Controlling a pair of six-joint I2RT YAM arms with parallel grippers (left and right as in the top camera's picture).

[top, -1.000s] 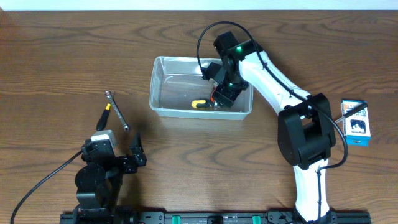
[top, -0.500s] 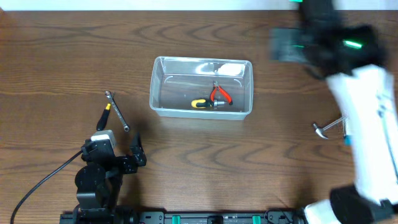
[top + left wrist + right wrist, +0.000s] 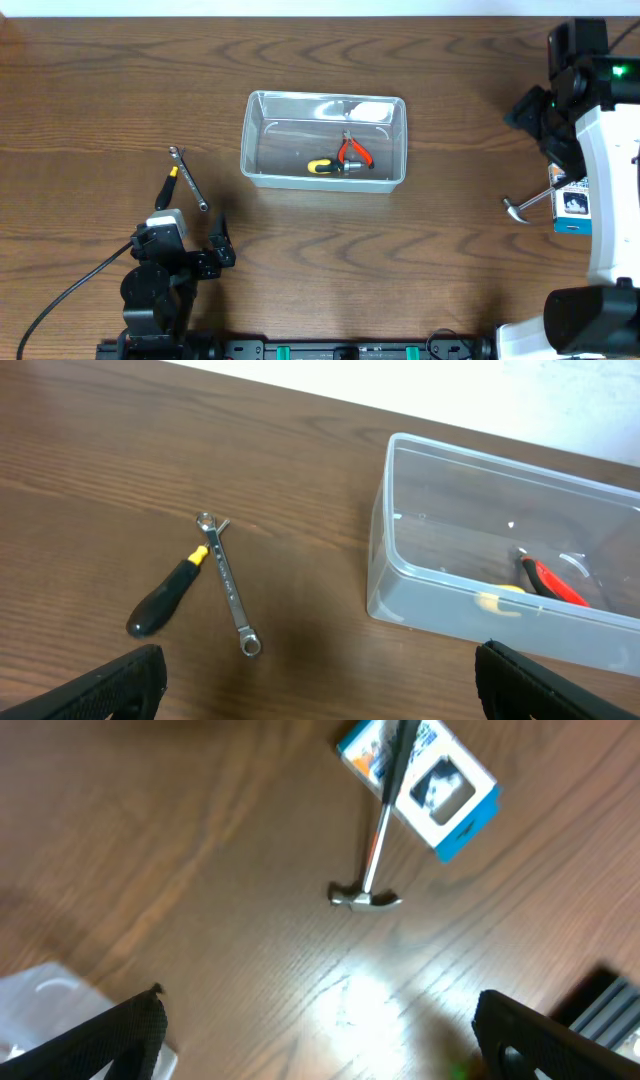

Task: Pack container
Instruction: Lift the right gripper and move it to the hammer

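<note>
Your right claw hangs spread wide and empty above the right end of the brown wooden bench. Right under it lies the small silver-headed metal hammer, and that looks like your next pick.

Note how it lies: the head is down on the wood and the thin shaft runs up over the blue-and-white cardboard box. So go for the bare stretch of shaft just above the head, where there's wood beneath and no cardboard to snag. Turn the wrist so the fingers straddle the shaft crosswise, come straight down, and close only once both fingers are past it. Nip too near the box and I'd expect you to drag it along.

The clear plastic rectangular container sits mid-bench, well apart from the hammer, off to your left. Already in it are the red-handled pliers and a yellow-handled tool, near the front wall, middle to right. The left end looks free, so lay the hammer there, low and lengthwise.

Your left claw is spread open too, holding nothing, at the near left. Ahead of it the slim silver wrench lies just beside the black-and-yellow-handled screwdriver, both outside the container.
</note>
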